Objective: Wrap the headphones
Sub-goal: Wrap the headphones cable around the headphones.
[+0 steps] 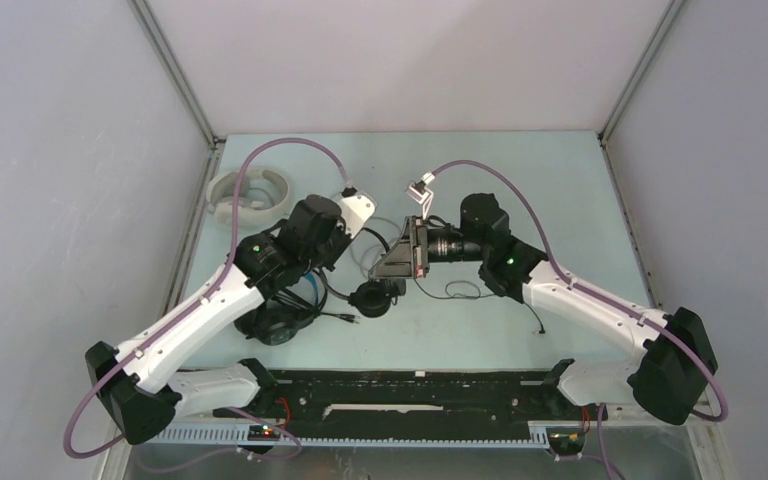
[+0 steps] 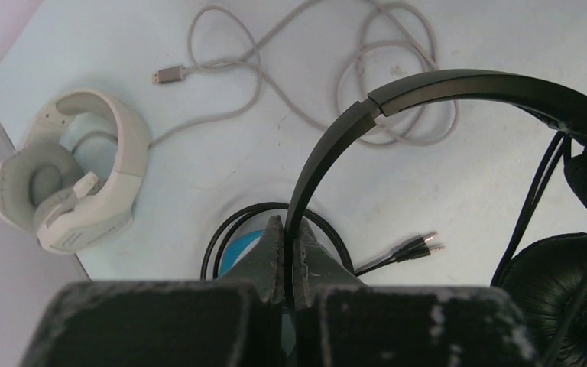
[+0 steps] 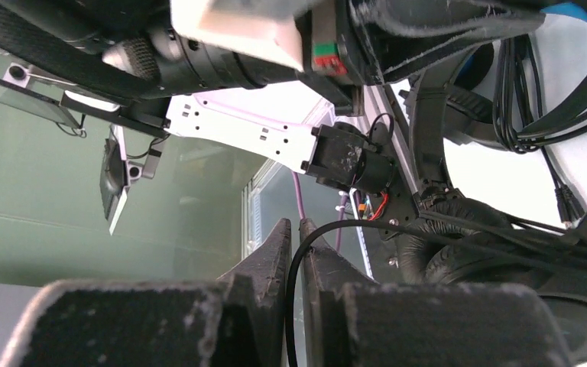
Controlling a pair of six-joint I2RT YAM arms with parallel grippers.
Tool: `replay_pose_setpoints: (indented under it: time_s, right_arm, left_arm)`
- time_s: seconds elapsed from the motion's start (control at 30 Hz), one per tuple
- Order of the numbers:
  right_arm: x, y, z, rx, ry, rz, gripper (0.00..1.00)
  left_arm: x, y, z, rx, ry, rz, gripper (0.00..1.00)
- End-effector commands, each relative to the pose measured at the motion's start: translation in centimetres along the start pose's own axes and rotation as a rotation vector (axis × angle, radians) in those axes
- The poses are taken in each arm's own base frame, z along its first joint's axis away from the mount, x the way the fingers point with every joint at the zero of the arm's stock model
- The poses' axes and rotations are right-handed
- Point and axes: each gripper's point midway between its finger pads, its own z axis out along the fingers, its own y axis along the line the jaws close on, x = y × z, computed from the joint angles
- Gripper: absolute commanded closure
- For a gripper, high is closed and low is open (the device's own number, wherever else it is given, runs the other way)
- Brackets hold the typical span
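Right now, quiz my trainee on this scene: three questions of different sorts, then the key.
1. True or false: the left gripper is open.
2. The right gripper is shut on: A) a black cable, B) a white earcup, C) nothing.
3. Fill in: the white headphones lie near the table's far ___ corner.
Key: 1 false, it is shut on the thin black headband; 2 A; 3 left.
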Motion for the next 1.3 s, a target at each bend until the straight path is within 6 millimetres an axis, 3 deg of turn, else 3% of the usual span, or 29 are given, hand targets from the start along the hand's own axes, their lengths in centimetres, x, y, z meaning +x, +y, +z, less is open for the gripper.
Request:
replay_pose_setpoints:
  time_s: [0.0,0.27,0.47,0.67,0.97,1.27]
  right_arm:
    - [-1.5,1.1,0.8,0.005,-0.054,-0.069,0.9]
    - [-0.9,0.4,2.4,0.107,-0.05,-0.149,0.89]
    - [-0.8,-2.0,1.8,0.27,-0.079,-0.262,0.88]
    - [-0.9,-2.5,1.4,0.367,-0.112,-0.426,0.86]
    - [-0.4,-3.3,0.9,0.45,-0.152,-0.582,0.89]
    - [-0.2,-3.2,-0.3,0.418,-0.241,-0.721,0.89]
  left_arm:
    - [-4.1,2.3,-1.9,-0.107,-0.119,-0.22,1.0]
    - [-6.1,3.2,-2.5,-0.16,-0.176,-0.486,1.0]
    - [-6.7,4.0,-2.9,-0.181,-0.196,-0.629,1.0]
    - [-7.3,4.2,-3.0,-0.124,-0.228,-0.75,1.0]
    - [-7.7,5.1,-4.1,-0.076,-0.292,-0.855,1.0]
    - [-8.6,5.1,-5.4,0.002,-0.347,-0.922,1.0]
